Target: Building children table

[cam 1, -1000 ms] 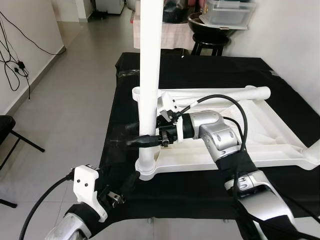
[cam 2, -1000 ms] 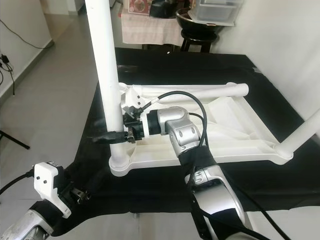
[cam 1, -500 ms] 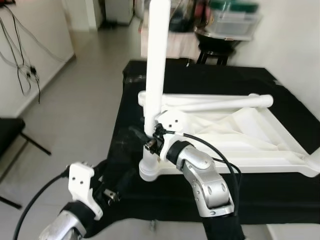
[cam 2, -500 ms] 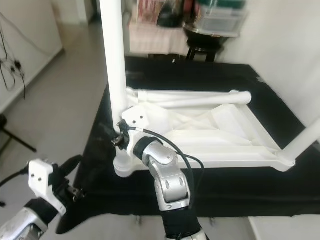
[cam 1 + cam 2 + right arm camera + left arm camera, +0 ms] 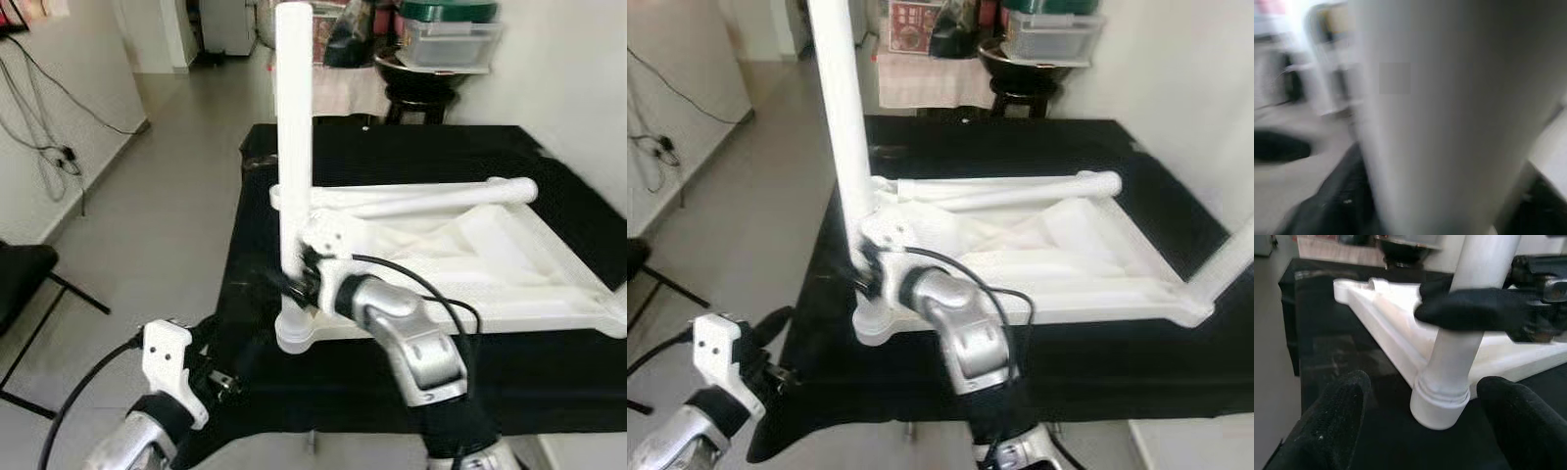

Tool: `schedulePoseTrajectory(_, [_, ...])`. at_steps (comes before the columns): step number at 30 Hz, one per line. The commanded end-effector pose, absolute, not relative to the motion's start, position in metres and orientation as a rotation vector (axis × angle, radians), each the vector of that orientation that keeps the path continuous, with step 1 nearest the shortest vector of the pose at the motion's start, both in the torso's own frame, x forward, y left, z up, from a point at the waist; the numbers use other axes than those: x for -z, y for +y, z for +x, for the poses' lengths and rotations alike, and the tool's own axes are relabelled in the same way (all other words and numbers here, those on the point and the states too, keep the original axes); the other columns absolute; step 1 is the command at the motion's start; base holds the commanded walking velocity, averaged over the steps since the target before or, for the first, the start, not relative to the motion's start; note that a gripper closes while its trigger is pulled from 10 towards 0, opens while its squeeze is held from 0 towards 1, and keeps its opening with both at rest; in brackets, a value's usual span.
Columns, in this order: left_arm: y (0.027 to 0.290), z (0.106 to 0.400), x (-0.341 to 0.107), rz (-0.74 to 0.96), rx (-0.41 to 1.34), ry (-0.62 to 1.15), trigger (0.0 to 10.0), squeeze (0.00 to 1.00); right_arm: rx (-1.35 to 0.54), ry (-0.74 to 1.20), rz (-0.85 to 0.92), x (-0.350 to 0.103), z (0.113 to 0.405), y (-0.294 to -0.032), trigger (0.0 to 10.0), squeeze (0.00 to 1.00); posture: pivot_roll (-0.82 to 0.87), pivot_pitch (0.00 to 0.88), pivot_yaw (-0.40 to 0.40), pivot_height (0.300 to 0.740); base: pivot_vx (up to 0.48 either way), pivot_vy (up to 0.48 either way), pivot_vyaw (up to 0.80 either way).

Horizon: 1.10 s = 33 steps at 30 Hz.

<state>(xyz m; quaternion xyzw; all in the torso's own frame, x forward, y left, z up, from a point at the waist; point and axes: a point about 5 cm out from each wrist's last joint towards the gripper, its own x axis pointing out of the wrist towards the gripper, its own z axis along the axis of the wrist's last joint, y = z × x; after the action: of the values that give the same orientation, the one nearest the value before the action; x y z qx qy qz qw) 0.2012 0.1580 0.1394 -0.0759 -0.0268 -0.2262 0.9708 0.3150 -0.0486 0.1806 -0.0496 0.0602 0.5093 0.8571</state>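
An upside-down white children's table (image 5: pixel 549 284) lies on a black cloth-covered table (image 5: pixel 392 147). One white leg (image 5: pixel 294 147) stands upright in the socket (image 5: pixel 1440 404) at its near left corner. My right gripper (image 5: pixel 292 284) is shut on this leg low down, one black finger (image 5: pixel 1474 308) crossing it. The leg (image 5: pixel 1440 117) shows close and blurred in the right wrist view. My left gripper (image 5: pixel 1427 440) is open, low at the cloth's near edge, with the socket between and beyond its fingers. A second leg (image 5: pixel 431 201) lies across the far side of the frame.
Another white leg (image 5: pixel 1229 264) sticks up at the right corner. Behind the table stands a black stool (image 5: pixel 421 93) carrying a bowl and a plastic box. A black chair (image 5: pixel 20 284) and wall cables (image 5: pixel 49 147) are on the left, with grey floor between.
The camera has shifted. My right arm has swung from the right side round to the near side of the leg, still holding it. The leg stays upright; the left gripper holds its place.
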Motion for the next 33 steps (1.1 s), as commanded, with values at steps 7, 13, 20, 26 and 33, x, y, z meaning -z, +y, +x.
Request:
schedulePoseTrajectory(7, [0.157,0.198,-0.138,-0.152,0.461,-0.038,10.0,0.00,-1.522,0.041,-0.256,-0.204,0.316,-0.048,10.0,0.00,-0.03,0.085,-0.080,0.740,0.000,0.000,0.00])
schedulePoseTrajectory(13, [0.154,0.196,-0.138,-0.160,0.460,-0.038,10.0,0.00,-1.595,0.082,-0.291,-0.204,0.328,-0.047,10.0,0.00,-0.02,0.091,-0.090,0.740,0.000,0.000,0.00])
schedulePoseTrajectory(20, [0.152,0.195,-0.137,-0.166,0.462,-0.035,10.0,0.00,-1.649,0.067,-0.263,-0.214,0.338,-0.050,0.0,0.00,-0.02,0.091,-0.089,0.740,0.000,0.000,0.00])
schedulePoseTrajectory(26, [0.151,0.195,-0.137,-0.171,0.467,-0.033,10.0,0.00,-1.705,0.081,-0.260,-0.214,0.338,-0.062,0.0,0.00,-0.03,0.085,-0.086,0.740,0.000,0.000,0.00])
schedulePoseTrajectory(33, [0.151,0.194,-0.136,-0.174,0.468,-0.032,10.0,0.00,-1.646,0.100,-0.236,-0.203,0.330,-0.089,0.0,0.00,-0.05,0.080,-0.092,0.740,0.000,0.000,0.00])
